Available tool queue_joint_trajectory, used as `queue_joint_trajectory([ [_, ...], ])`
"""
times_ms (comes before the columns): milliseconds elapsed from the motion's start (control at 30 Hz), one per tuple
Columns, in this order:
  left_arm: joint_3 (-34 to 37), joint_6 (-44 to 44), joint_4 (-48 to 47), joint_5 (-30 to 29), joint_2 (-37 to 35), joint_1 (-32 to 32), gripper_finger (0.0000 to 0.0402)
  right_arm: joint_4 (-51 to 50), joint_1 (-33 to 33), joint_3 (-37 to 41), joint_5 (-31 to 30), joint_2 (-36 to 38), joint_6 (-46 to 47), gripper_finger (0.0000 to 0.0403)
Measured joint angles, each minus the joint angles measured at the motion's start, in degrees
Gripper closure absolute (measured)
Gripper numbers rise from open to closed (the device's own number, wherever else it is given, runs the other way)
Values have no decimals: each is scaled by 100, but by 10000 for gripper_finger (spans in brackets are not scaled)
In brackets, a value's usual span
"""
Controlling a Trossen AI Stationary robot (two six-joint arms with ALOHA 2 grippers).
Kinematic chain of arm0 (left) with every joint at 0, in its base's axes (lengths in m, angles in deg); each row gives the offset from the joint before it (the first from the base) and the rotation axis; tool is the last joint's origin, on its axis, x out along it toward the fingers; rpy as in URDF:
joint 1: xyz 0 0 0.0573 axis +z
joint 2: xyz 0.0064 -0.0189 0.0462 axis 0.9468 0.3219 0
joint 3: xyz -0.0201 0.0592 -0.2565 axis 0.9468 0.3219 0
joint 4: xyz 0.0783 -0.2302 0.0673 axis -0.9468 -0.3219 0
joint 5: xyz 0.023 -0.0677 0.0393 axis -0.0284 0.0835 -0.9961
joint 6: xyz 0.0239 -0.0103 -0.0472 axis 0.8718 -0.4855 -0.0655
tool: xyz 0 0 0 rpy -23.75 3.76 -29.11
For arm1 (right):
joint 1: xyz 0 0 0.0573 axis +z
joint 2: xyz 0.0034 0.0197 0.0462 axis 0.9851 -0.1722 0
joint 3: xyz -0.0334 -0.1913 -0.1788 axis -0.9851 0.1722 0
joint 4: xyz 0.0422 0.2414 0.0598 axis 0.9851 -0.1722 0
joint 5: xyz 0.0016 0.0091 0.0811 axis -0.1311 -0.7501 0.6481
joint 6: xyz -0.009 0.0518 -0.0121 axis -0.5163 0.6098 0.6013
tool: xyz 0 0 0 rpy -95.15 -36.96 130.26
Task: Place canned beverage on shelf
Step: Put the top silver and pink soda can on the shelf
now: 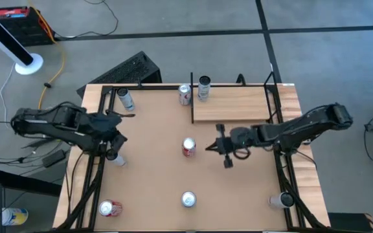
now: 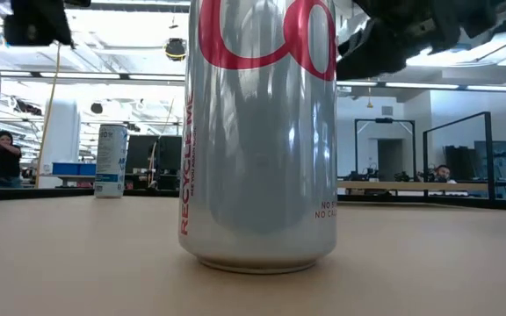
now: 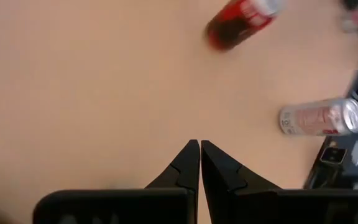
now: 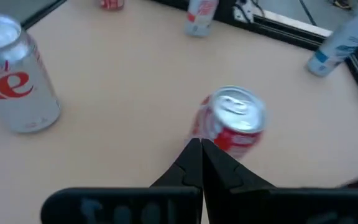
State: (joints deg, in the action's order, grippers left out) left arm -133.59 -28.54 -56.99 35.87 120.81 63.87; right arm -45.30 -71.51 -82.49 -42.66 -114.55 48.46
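We see a gray floor (image 1: 173,32) with dark lines, a yellow cable (image 1: 60,61) and a white fan base (image 1: 28,63). Long ceiling lights (image 2: 139,39) shine above far desks (image 2: 411,186).

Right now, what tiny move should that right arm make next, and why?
Probably open its fingers: the right gripper is shut, its tips right beside the upright red can in mid-table, so it cannot close around it yet. The shelf holds one can.

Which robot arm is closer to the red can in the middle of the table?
The right arm. Its tool, fingers shut, sits just beside the upright red-and-white drink can mid-table, near the pale wooden shelf board. The left tool, also shut, is over by the table's left edge, farther from that can.
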Motion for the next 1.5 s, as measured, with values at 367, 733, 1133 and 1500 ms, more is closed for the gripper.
queue_joint_trajectory([
  [367,-679,-1486,-1381,749,898,-178,400,183,835,-68,-503,-566,-26,382],
  [733,-675,-1239,-1978,865,1099,-210,295,25,1260,-113,-582,-519,55,380],
  [1133,-673,-1584,-2111,989,1098,-13,156,-460,1096,-111,-754,-522,-335,380],
  [1500,-552,-3555,-2478,1142,1064,98,100,-161,477,729,-925,-522,177,380],
])
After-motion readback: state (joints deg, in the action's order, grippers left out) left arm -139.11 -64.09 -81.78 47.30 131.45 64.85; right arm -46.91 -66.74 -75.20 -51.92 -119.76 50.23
